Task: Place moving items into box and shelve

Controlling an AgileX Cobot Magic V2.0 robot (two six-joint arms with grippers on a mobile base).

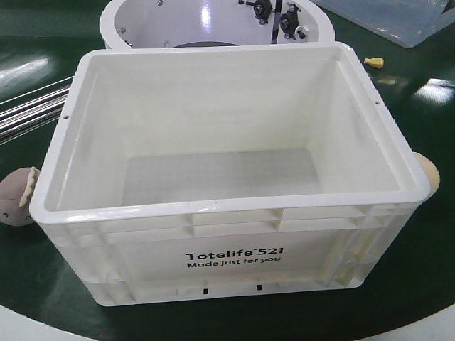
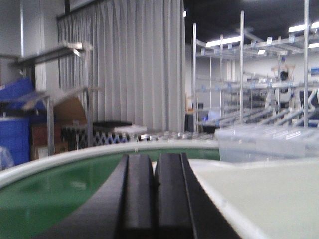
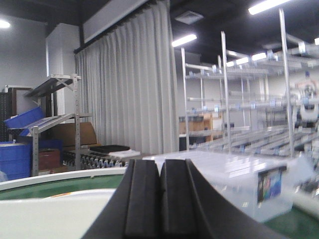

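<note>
The white box point(image 1: 234, 273), printed "Totelife 521", stands open and empty on the green round table point(image 1: 43, 298). A pinkish-brown moving item point(image 1: 13, 199) lies against the box's left side, half hidden by the rim. A pale yellow-orange moving item point(image 1: 429, 170) peeks out at the box's right side. Neither gripper appears in the front view. My left gripper point(image 2: 153, 157) is shut with nothing between its fingers, high over the table beside a white surface point(image 2: 269, 199). In its own wrist view my right gripper point(image 3: 160, 162) is shut and empty too.
A tiny yellow piece point(image 1: 374, 62) lies behind the box at the right. A clear plastic tub point(image 1: 398, 18) sits at the back right and also shows in the right wrist view point(image 3: 239, 179). A white round hub point(image 1: 142, 25) stands behind the box. Blue bins point(image 3: 22, 152) and metal shelving lie beyond the table.
</note>
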